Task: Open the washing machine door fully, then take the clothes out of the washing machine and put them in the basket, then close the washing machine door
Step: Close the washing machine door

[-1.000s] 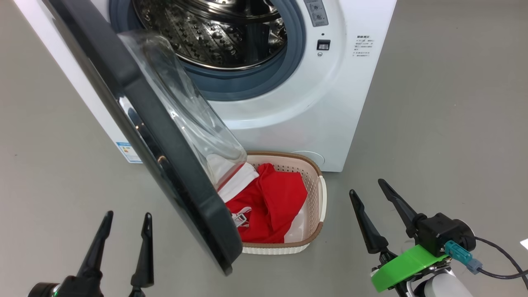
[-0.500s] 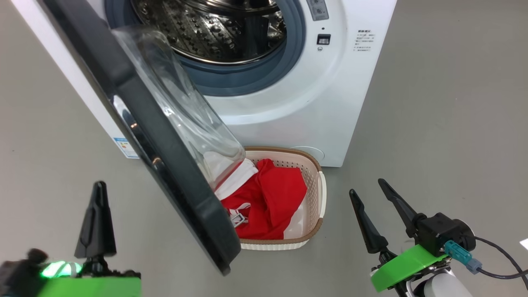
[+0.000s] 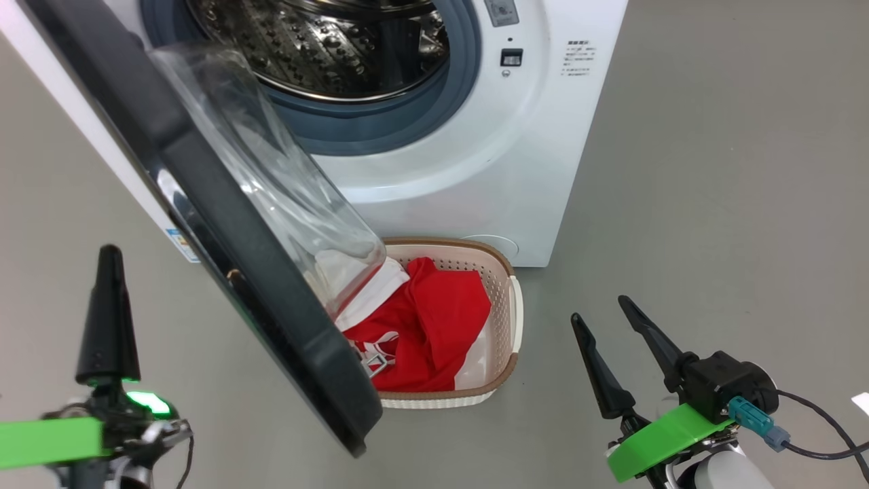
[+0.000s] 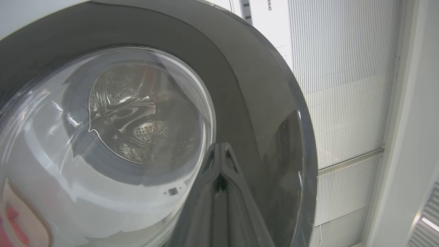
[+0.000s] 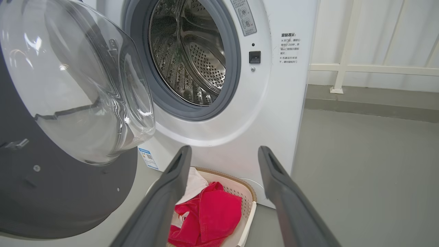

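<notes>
– So, where's the washing machine door point(image 3: 285, 319) now?
– Swung out on the 9 o'clock side of the washing machine point(image 3: 475, 170), nowhere near latched. All the clothes point(image 3: 434, 326) I can see are in the basket point(image 3: 510, 319), which sits on the floor point(image 3: 713, 204) at 6 o'clock of the opening, partly under the door's lower edge. The drum point(image 3: 326, 47) looks empty.
– What changed?
– The left hand point(image 3: 108, 261). A second ago its fingers stood apart at 7 o'clock in the head view. Now they're pressed together, holding nothing, and raised to 8 o'clock on the door's outer side. The head camera also moved, so the machine's drift in frame isn't real. The right hand point(image 3: 599, 309) is unchanged: fingers apart, empty, 4 o'clock.
– Meaning?
– My read: unloading is done and closing is the step in hand. Joined fingers make a pusher.
– Contact yet?
– Can't tell. The left wrist view has the fingers aimed at the black rim point(image 4: 260, 103), at 3 o'clock of the glass bowl point(image 4: 103, 120). It looks close, but that lens is wide-angle. The head view puts floor between hand and door.
– Other view differences?
– The right wrist view looks straight into the drum, no fabric visible, and shows the door's inner side. The left wrist view gives its outer face.
</notes>
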Motion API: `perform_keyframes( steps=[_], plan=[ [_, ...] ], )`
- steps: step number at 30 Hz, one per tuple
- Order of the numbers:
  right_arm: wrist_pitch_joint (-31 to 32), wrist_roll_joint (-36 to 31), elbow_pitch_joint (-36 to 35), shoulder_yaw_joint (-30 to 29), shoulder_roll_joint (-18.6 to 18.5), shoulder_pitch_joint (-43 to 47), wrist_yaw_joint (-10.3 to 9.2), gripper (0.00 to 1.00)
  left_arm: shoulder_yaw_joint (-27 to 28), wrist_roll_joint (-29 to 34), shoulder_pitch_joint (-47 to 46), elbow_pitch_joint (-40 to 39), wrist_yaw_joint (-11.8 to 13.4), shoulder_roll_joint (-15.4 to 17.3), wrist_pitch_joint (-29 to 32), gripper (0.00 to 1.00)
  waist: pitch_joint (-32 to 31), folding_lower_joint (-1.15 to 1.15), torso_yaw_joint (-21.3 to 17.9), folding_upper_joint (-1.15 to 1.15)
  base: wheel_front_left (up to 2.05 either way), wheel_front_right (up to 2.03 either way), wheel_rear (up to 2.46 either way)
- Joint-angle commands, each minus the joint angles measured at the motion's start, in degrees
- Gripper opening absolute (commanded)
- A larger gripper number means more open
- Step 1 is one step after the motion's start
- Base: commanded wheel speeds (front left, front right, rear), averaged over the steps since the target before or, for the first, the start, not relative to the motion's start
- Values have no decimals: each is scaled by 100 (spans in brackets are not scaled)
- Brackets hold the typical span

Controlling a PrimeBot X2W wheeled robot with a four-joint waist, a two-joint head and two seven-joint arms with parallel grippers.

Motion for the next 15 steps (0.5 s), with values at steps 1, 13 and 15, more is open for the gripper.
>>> perform_keyframes(
  steps=[1, 13, 15],
  plan=[
    [-36, 72, -126, 166, 22, -118, 36, 100, 251, -397, -154, -360, 188, 68, 160, 0, 8, 0, -37, 0, 0, 0, 0],
    [-36, 133, -195, 138, 34, -148, 36, 100, 245, -1462, 253, -1352, 1111, 333, 1130, 0, 88, 0, -279, 0, 0, 0, 0],
    [-36, 157, -191, 167, 37, -149, 36, 100, 214, -1469, 255, -1396, 1122, 321, 1138, 0, 113, 0, -333, 0, 0, 0, 0]
  ],
)
